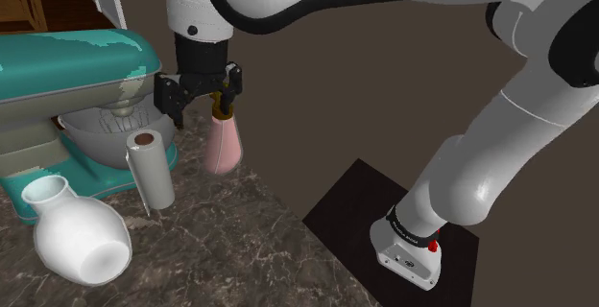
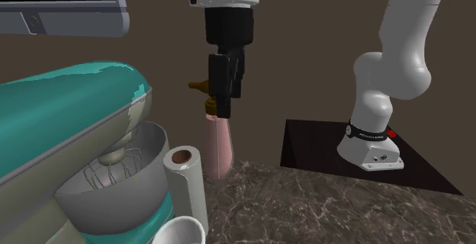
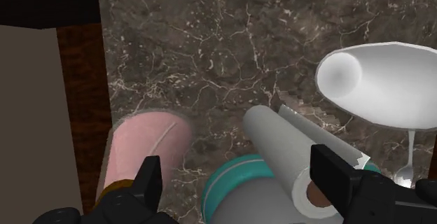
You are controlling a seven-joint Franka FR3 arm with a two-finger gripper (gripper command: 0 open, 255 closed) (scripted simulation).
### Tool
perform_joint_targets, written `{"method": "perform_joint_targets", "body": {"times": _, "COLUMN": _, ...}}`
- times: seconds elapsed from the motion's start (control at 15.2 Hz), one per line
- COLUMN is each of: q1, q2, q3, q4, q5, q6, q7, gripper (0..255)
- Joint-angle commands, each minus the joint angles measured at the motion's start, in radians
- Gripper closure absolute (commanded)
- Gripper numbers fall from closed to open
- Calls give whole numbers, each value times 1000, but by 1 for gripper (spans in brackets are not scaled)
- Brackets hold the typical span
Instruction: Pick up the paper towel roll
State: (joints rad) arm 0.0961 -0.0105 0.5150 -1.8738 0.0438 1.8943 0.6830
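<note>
White paper towel roll, brown core: you see it at shoulder view's 7 o'clock from the black end effector, fingers spread, empty.

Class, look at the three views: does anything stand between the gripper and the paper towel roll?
Nothing visible does. The open gripper hangs above the upright paper towel roll, offset toward the pink bottle, whose cap sits by one finger. The mixer bowl crowds the roll's other side.
</note>
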Motion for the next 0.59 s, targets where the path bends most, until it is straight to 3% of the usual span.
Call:
{"method": "perform_joint_targets", "body": {"times": 0.0, "q1": 19, "q2": 86, "q3": 20, "q4": 77, "q5": -48, "q6": -9, "q7": 69, "gripper": 0}}
{"method": "perform_joint_targets", "body": {"times": 0.4, "q1": 133, "q2": 374, "q3": 30, "q4": 366, "q5": -200, "q6": -71, "q7": 242, "gripper": 0}}
{"method": "perform_joint_targets", "body": {"times": 0.53, "q1": 148, "q2": 402, "q3": 24, "q4": 386, "q5": -212, "q6": -68, "q7": 254, "gripper": 0}}
